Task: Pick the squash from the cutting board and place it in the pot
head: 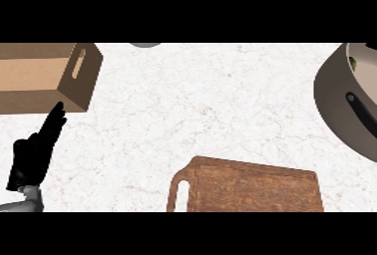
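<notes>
Squash sits in the pot [340,107] at 3 o'clock, a green bit [353,63] showing over the rim, so we judge the placing done. Cutting board [250,187] at 6 o'clock is bare. Our left hand [35,149] rests at 9 o'clock, fingers straight, holding nothing. Right hand unseen. Cardboard box [44,74] at 10 o'clock, out of the way.

A white marbled counter [213,114] carries a brown wooden cutting board [250,187] at its near edge, handle slot to the left. A cardboard box [44,74] with a cut-out grip sits at the far left, and a grey pot [346,99] stands at the right edge.
</notes>
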`<action>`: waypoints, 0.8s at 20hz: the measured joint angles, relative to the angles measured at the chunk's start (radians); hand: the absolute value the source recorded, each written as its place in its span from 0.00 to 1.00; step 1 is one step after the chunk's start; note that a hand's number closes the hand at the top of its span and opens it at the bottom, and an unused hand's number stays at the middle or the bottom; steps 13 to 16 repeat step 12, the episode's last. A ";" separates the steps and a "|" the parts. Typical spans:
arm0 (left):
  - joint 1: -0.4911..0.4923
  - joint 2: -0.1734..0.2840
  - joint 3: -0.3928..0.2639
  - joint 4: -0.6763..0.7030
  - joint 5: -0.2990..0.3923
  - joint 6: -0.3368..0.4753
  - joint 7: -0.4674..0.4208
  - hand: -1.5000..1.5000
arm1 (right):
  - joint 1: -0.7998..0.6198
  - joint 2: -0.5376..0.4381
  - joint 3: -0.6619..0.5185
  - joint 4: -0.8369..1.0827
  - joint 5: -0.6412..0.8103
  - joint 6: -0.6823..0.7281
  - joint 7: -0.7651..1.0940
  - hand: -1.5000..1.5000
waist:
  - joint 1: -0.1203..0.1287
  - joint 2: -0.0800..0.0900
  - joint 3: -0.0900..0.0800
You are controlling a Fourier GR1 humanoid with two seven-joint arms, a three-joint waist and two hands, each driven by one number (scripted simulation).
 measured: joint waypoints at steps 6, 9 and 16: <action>0.008 0.009 0.013 -0.002 -0.001 -0.002 0.005 0.50 | 0.035 -0.066 -0.058 0.039 -0.079 0.149 -0.029 0.00 | -0.013 -0.005 -0.001; 0.003 0.013 0.020 -0.003 -0.001 -0.003 0.012 0.50 | 0.065 -0.096 -0.079 0.047 -0.116 0.228 -0.042 0.00 | -0.021 -0.008 -0.002; 0.019 0.012 0.030 -0.002 0.006 -0.007 0.003 0.50 | 0.121 -0.127 -0.104 0.048 -0.155 0.288 -0.076 0.00 | -0.027 -0.011 -0.002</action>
